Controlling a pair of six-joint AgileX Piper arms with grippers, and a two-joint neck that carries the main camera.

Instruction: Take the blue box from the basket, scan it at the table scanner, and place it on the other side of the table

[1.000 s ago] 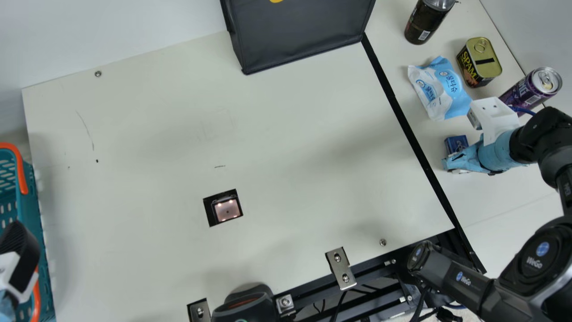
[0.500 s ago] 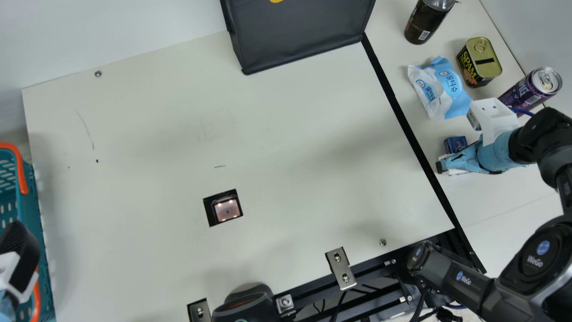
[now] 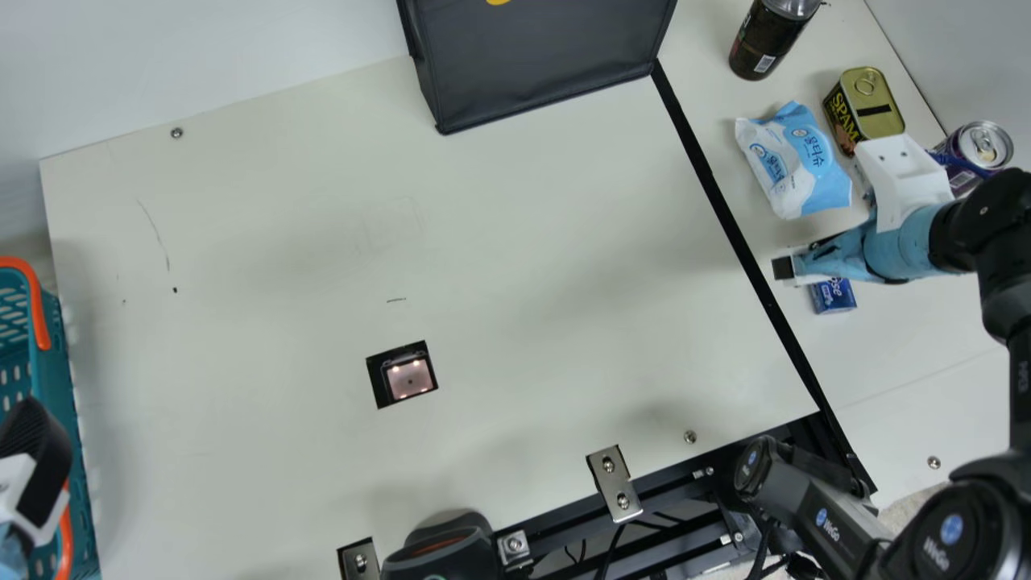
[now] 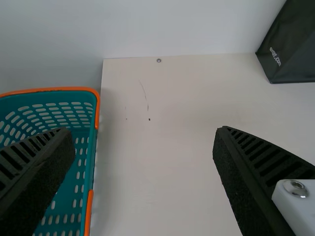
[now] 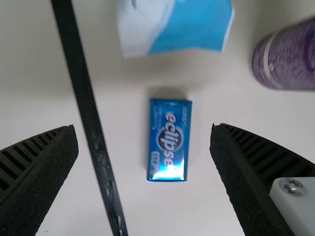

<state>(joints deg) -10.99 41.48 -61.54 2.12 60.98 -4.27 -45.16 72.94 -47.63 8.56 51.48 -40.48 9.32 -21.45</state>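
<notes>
At the main view's right, my right gripper (image 3: 793, 267) is above the blue box (image 3: 833, 296), which lies on the table past the black strip. In the right wrist view the blue box (image 5: 169, 140) lies flat between and beyond the widely parted fingers of my right gripper (image 5: 144, 142), touching neither. My left gripper (image 3: 34, 467) is at the main view's left edge, over the teal basket (image 3: 64, 403). The left wrist view has my left gripper (image 4: 144, 142) open and holding nothing, the basket (image 4: 83, 172) beside it. The table scanner (image 3: 409, 379) sits in the tabletop's square cutout.
Near the blue box are a wipes pack (image 3: 797, 161), a SPAM can (image 3: 866, 111), a purple can (image 3: 976, 153) and a dark bottle (image 3: 765, 40). A black bag (image 3: 544, 64) stands at the back. A dark rounded device (image 3: 443, 552) is at the front edge.
My right gripper has risen away from the blue box and shifted toward the wipes pack, its fingers spreading apart. More of the box's top shows. The left arm has kept still.
</notes>
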